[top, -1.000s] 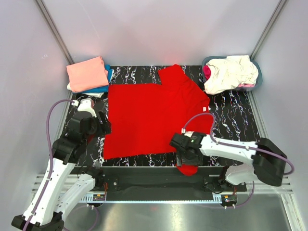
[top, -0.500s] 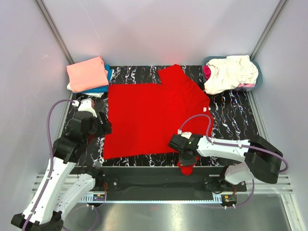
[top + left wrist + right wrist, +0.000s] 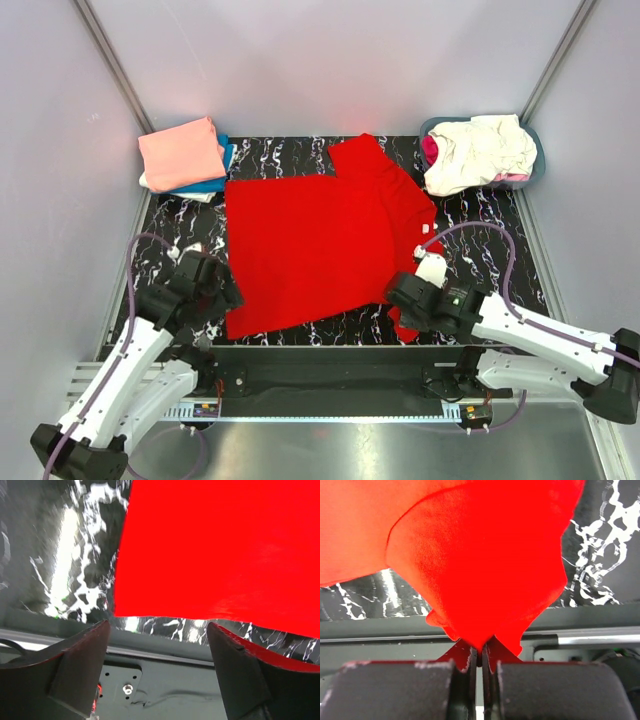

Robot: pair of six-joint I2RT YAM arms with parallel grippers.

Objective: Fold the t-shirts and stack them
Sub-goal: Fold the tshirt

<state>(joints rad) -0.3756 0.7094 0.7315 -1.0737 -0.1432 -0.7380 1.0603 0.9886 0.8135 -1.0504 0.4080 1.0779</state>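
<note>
A bright red t-shirt lies spread flat on the black marbled mat. My right gripper is at its near right corner, shut on a bunch of the red fabric, which hangs down from the closed jaws. My left gripper stands open just off the shirt's near left corner, with nothing between its fingers. Folded t-shirts are stacked at the back left: salmon-pink on top, blue below it. More t-shirts, cream and magenta, fill the basket.
The grey-blue basket sits at the back right corner. A dark metal rail runs along the near edge of the mat, under both grippers. White walls close in the left, right and back sides.
My right gripper closed on the red fabric at the near edge and lifted it. My left arm came nearer to the shirt's near left corner, and its jaws stand wider.
</note>
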